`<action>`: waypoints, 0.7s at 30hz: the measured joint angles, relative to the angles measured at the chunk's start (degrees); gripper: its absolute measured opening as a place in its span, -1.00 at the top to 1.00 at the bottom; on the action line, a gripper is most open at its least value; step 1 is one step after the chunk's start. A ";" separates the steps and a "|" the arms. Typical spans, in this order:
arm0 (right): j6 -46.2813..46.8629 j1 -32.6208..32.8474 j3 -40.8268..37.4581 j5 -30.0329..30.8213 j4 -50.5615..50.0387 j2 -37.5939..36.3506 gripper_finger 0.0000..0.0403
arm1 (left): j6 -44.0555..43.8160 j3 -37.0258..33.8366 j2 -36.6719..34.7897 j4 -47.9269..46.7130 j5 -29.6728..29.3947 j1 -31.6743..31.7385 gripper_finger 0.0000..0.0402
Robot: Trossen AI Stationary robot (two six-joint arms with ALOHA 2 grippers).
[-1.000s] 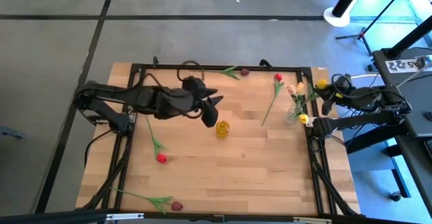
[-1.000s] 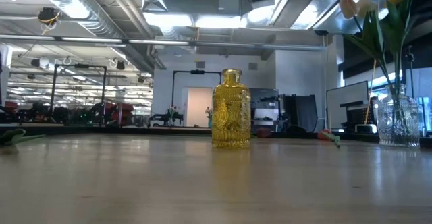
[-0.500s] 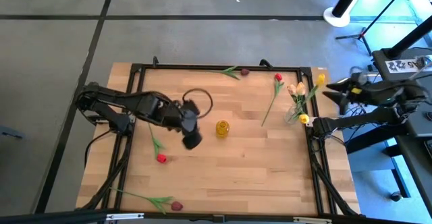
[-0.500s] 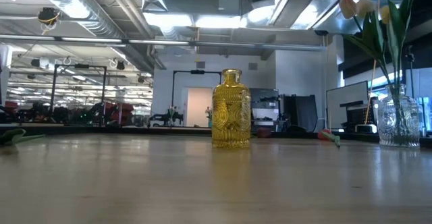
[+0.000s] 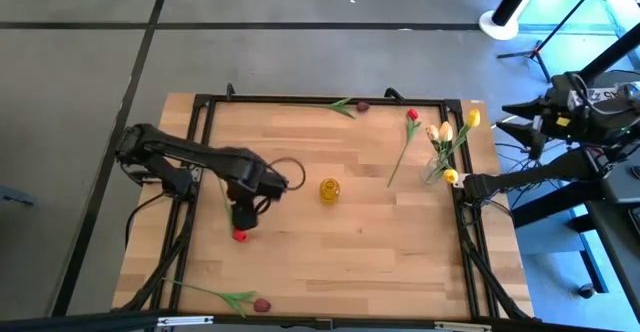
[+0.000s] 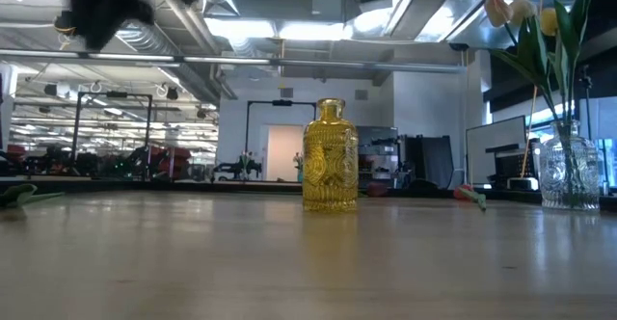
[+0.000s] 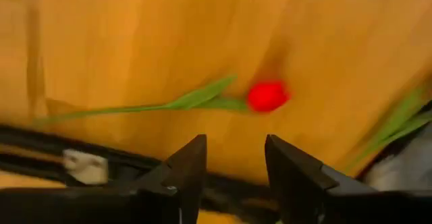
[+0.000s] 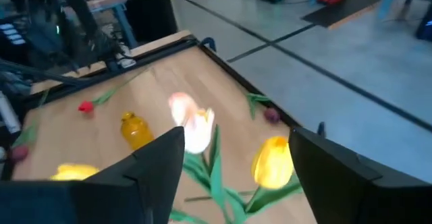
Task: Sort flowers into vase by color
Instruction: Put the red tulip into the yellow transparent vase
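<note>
The left gripper [image 7: 233, 166], fingers apart, hangs just above a red tulip [image 5: 239, 235] near the table's [image 5: 380, 252] left edge — the right gripper [image 8: 236, 163], open, sits off the right edge.

Wood table [image 5: 360, 242]; black frame [image 5: 300, 101] round edge; grey floor [image 5: 80, 92]

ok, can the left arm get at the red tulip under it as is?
Probably yes. The left gripper hangs open right over the red tulip, which lies flat on bare table with nothing on or beside it.
</note>
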 joint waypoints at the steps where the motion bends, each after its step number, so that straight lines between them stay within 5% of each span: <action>1: -0.10 0.00 0.59 0.81 0.02 0.86 -0.33 | 4.55 -3.30 0.00 1.36 0.45 -0.05 0.23; 11: 5.57 0.00 7.61 17.34 2.71 6.82 -0.35 | 31.93 -27.04 0.04 19.08 -3.65 -8.26 0.19; 21: 10.00 0.00 9.62 22.80 3.47 7.28 -0.35 | 43.40 -35.42 0.04 37.12 -4.79 -13.44 0.22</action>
